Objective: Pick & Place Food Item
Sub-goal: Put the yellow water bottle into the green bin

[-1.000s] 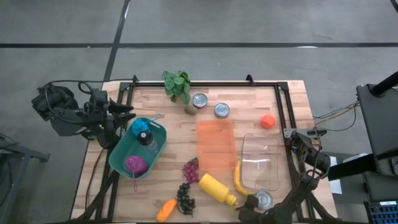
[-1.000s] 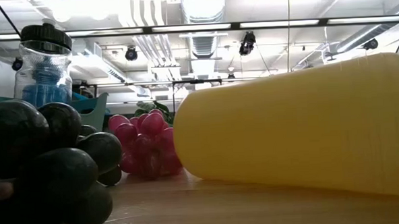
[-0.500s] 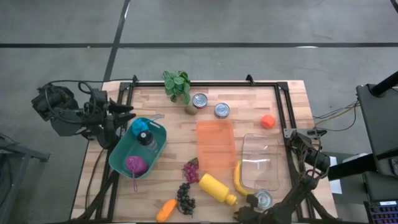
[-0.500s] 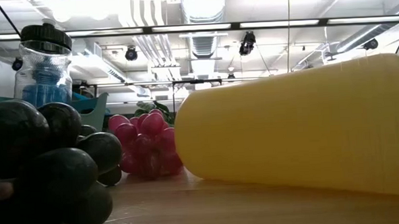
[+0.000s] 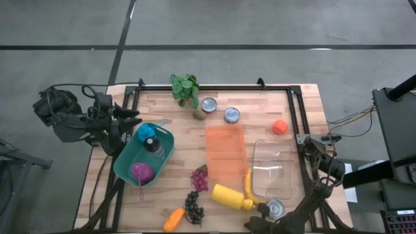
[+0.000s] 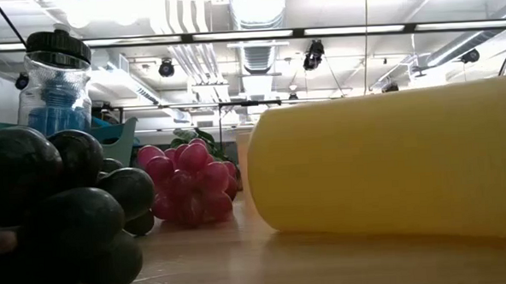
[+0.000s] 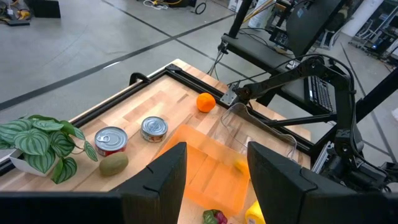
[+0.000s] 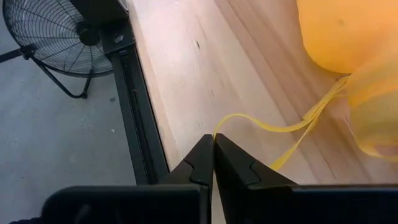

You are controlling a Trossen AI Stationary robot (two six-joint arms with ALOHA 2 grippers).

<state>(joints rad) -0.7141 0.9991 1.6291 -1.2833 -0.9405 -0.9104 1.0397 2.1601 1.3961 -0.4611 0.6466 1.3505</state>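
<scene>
The right gripper (image 8: 213, 144) is closing its fingers together on a thin yellow strap (image 8: 292, 134) of the yellow bottle (image 5: 227, 195), lying near the table's (image 5: 260, 104) front edge beside the banana (image 5: 247, 186); smooth and light, likely slippery, it is probably better gripped around its body; can (image 5: 275, 208) and grapes (image 5: 192, 205) are crowding it; the left gripper (image 7: 211, 168) is waiting half-open over the left edge.

Pale planked wooden tabletop (image 5: 260, 107) lying matt under plastics and metal.
A smooth yellow plastic bottle (image 5: 229, 196) is showing a soft sheen; two metal tins (image 5: 208, 104) are glinting; a clear plastic tub (image 5: 273, 168) is looking glossy; a translucent orange plastic sheet (image 5: 225, 151) is lying flat; the teal plastic bowl (image 5: 127, 166) is looking matt, and black metal rails (image 5: 294, 110) are edging the wood.
</scene>
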